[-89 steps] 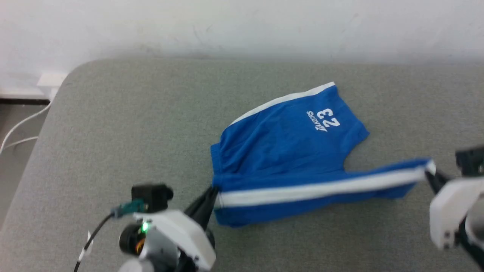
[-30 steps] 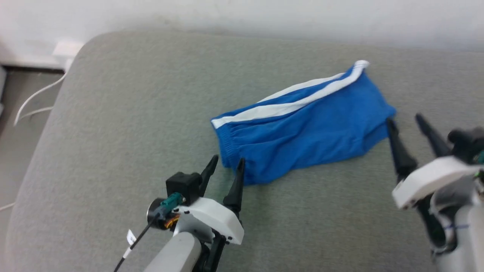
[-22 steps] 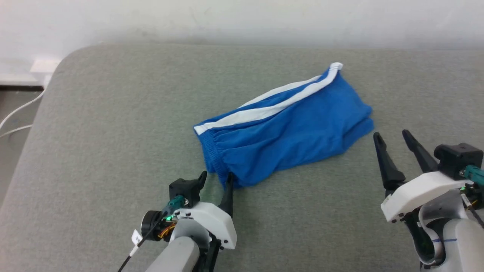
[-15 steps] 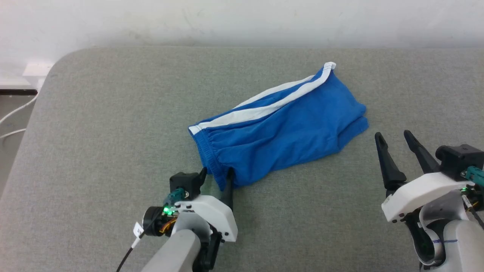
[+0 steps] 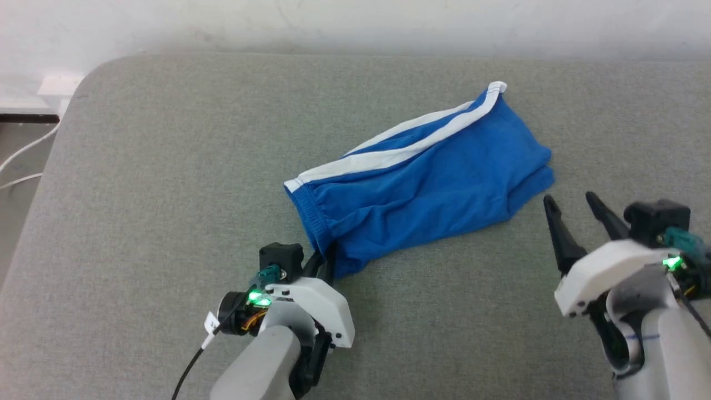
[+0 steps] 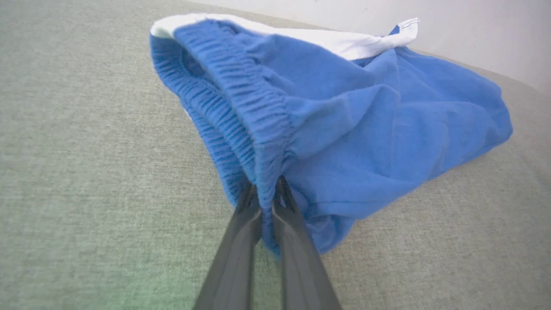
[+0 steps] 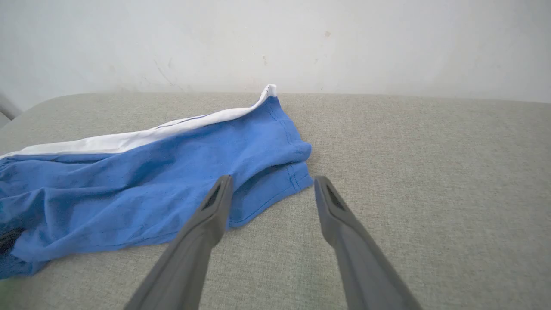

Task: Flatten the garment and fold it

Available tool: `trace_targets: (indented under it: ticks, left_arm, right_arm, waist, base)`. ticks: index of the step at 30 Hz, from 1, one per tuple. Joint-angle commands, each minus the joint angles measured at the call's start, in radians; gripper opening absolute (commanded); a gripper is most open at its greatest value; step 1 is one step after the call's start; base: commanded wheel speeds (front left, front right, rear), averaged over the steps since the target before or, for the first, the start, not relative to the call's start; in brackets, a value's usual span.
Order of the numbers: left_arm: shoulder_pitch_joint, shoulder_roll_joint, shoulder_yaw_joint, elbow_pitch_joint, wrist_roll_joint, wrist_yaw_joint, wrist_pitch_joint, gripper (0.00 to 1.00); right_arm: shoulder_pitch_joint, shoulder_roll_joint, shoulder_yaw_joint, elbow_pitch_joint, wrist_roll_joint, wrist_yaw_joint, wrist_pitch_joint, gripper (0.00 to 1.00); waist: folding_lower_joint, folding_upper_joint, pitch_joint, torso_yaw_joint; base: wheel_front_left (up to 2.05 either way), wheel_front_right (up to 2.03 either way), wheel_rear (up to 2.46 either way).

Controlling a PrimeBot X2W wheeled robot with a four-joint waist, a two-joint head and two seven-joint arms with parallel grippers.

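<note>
- Under the shorts (image 5: 422, 183) spreads a grey padded surface (image 5: 166, 166). They lie on it doubled over lengthwise, slanting from the near left up to the far right.
- At the shorts' near left end is the gathered waistband (image 5: 311, 216). The left gripper (image 5: 325, 261) has it pinched: the two dark fingers are pressed together on the elastic edge. The left wrist view shows blue cloth squeezed between them.
- Along the shorts' far edge runs a white stripe (image 5: 400, 153), from the waistband to the far right corner, where a small white tip sticks up.
- Just off the shorts' right end hangs the right gripper (image 5: 569, 199), its fingers spread apart with nothing between them. In the right wrist view one fingertip overlaps the blue leg hem and the other sits over bare grey surface. I cannot tell whether either tip touches the cloth.
- Beyond the shorts rises a pale wall (image 5: 333, 22).
- Well to the left of the shorts, past the surface's rounded corner, a white cable (image 5: 22, 161) trails on the floor.
</note>
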Motion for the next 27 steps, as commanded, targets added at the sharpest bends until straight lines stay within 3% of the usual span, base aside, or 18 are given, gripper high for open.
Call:
trace_targets:
  ticks: [1, 11, 16, 22, 23, 25, 26, 27]
  left_arm:
    - [-0.008, -0.003, -0.005, 0.006, -0.009, -0.009, -0.005, 0.00]
    - [-0.033, -0.012, -0.031, 0.005, -0.014, -0.024, -0.014, 0.00]
    - [-0.055, -0.017, -0.046, -0.002, -0.015, -0.026, -0.020, 0.00]
    - [-0.066, -0.021, -0.055, 0.001, -0.024, -0.028, -0.032, 0.00]
    - [-0.065, -0.021, -0.057, 0.002, -0.026, -0.028, -0.034, 0.00]
    - [-0.064, -0.022, -0.059, 0.005, -0.030, -0.029, -0.036, 0.00]
    - [-0.062, -0.022, -0.061, 0.006, -0.032, -0.029, -0.037, 0.00]
    - [-0.061, -0.022, -0.062, 0.007, -0.033, -0.029, -0.037, 0.00]
  right_arm:
    - [-0.030, -0.004, -0.007, 0.013, -0.012, -0.002, 0.005, 1.00]
    - [-0.319, 0.000, -0.129, 0.346, -0.110, -0.002, 0.073, 1.00]
    - [-0.442, 0.006, -0.188, 0.518, -0.163, -0.002, 0.182, 1.00]
    - [-0.503, 0.008, -0.191, 0.616, -0.223, -0.002, 0.273, 1.00]
    - [-0.503, 0.006, -0.184, 0.627, -0.234, -0.002, 0.295, 0.59]
    - [-0.498, -0.001, -0.166, 0.638, -0.250, -0.002, 0.332, 0.17]
    - [-0.494, -0.004, -0.156, 0.636, -0.253, -0.002, 0.340, 0.00]
    - [-0.489, -0.006, -0.149, 0.631, -0.251, -0.002, 0.342, 0.00]
  waist:
    - [0.0000, 0.0000, 0.002, 0.002]
    - [0.0000, 0.0000, 0.053, 0.047]
    - [0.0000, 0.0000, 0.090, 0.072]
    - [0.0000, 0.0000, 0.107, 0.084]
    - [0.0000, 0.0000, 0.107, 0.084]
    - [0.0000, 0.0000, 0.103, 0.082]
    - [0.0000, 0.0000, 0.099, 0.080]
    - [0.0000, 0.0000, 0.094, 0.077]
  base:
    - [0.00, 0.00, 0.00]
    - [0.00, 0.00, 0.00]
    - [0.00, 0.00, 0.00]
    - [0.00, 0.00, 0.00]
    - [0.00, 0.00, 0.00]
    - [0.00, 0.00, 0.00]
    - [0.00, 0.00, 0.00]
    - [0.00, 0.00, 0.00]
